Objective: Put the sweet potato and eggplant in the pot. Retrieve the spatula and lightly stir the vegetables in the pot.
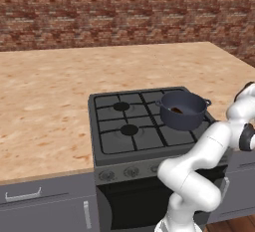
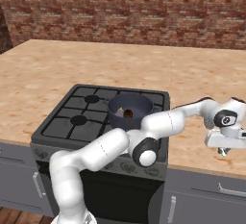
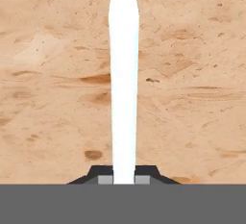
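The pot (image 1: 183, 109) sits on the stove (image 1: 117, 126), on the burner at about 2 o'clock from the middle of the stove top. Inside the pot lies the sweet potato (image 1: 178, 110), a small orange-brown lump on the pot's floor. From the other side you can see the same lump inside the pot (image 2: 129, 111), a bit toward 7 o'clock.

The arm reaches far out to the right of the stove, over the speckled counter (image 2: 192, 136). The gripper (image 2: 222, 150) points down at the counter, at 3 o'clock from the pot and well apart from it.

In the hand view, a long white spatula (image 3: 123, 74) runs straight up toward 12 o'clock from between the two fingertips (image 3: 105, 180). The fingers are squeezed against it on both sides. Under it is the counter.
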Available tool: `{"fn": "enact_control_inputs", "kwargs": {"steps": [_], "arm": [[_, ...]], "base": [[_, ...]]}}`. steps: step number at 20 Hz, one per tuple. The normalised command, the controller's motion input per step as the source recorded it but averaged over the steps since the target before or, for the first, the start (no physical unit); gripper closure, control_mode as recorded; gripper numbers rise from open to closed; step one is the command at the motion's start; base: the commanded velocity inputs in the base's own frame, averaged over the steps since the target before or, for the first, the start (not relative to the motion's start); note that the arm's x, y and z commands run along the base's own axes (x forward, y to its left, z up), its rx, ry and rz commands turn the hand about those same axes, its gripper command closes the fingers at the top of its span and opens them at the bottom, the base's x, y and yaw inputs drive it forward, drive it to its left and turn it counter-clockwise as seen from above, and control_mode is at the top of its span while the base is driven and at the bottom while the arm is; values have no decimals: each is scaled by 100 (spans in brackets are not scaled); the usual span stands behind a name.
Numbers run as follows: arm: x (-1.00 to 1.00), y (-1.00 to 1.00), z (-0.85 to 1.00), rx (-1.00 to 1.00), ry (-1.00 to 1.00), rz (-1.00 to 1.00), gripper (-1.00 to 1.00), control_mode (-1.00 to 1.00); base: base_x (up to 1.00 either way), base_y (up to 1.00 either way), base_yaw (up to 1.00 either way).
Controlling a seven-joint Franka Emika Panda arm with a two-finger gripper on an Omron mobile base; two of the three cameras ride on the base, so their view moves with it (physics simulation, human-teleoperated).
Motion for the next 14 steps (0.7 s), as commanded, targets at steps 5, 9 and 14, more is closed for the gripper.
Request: {"fn": "enact_control_inputs", "kwargs": {"steps": [5,9,14], "arm": [[-52,26,91,0,-10,0,100,-100],[-95,74,48,-3,-18,0,100,-100],[-100,84,3,-10,-29,1,100,-100]], "base": [[0,0,0],[0,0,0],[0,0,0]]}}
